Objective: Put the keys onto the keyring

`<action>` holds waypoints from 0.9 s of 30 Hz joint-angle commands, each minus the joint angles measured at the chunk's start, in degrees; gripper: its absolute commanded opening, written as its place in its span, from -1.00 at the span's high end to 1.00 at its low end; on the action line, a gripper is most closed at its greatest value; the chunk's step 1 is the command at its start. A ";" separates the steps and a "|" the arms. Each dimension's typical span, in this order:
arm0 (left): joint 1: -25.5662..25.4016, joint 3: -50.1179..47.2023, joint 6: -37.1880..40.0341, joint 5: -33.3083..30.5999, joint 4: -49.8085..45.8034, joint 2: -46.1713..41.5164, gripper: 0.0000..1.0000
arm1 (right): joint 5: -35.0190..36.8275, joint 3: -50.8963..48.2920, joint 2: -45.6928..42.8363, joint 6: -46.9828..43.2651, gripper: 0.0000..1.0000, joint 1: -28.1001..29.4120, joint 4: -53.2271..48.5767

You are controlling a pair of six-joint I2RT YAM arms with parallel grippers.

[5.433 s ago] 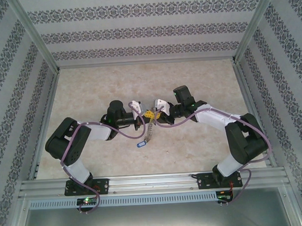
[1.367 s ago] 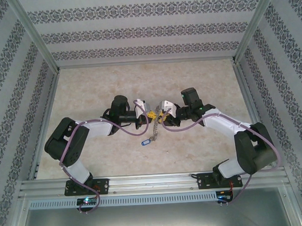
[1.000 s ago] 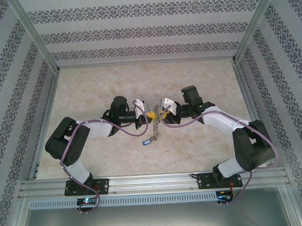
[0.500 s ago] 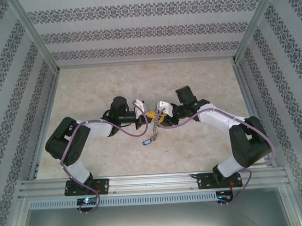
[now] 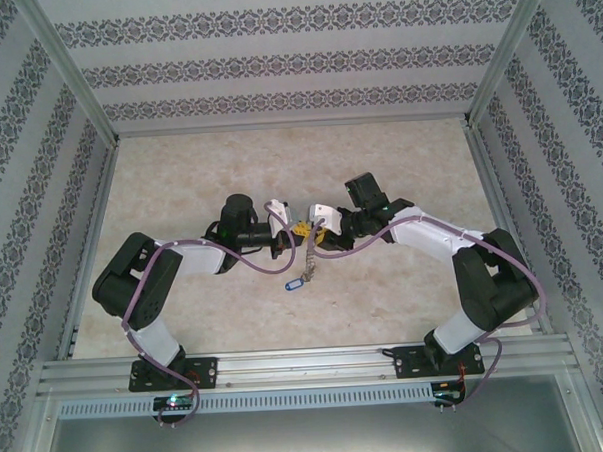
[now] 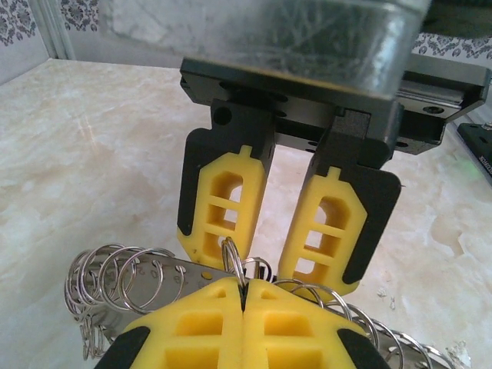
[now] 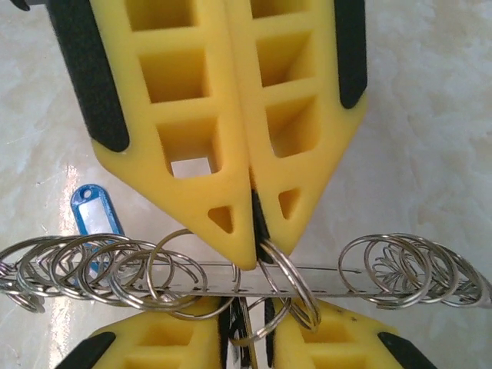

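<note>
Left wrist view: left gripper (image 6: pixel 244 286) fully closed, pinching one split ring (image 6: pixel 231 254) to steady the keyring (image 7: pixel 327 280) at its tips; right gripper (image 6: pixel 269 267) faces it, jaws partly apart straddling that ring, probably to pry it. Keyring: flat silvery bar threaded with many small rings, blue tag (image 7: pixel 96 215) at the end away from left gripper
</note>
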 commanded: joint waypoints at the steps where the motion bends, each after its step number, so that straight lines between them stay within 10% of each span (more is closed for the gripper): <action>1: 0.50 -0.88 -0.99 0.76 2.41 0.67 1.00 | -0.86 -0.71 -0.76 -1.15 0.66 1.10 2.04; 27: 0.75 -1.66 -2.13 1.13 3.94 1.23 1.00 | 11.11 -4.18 -6.78 -5.87 0.81 3.91 7.40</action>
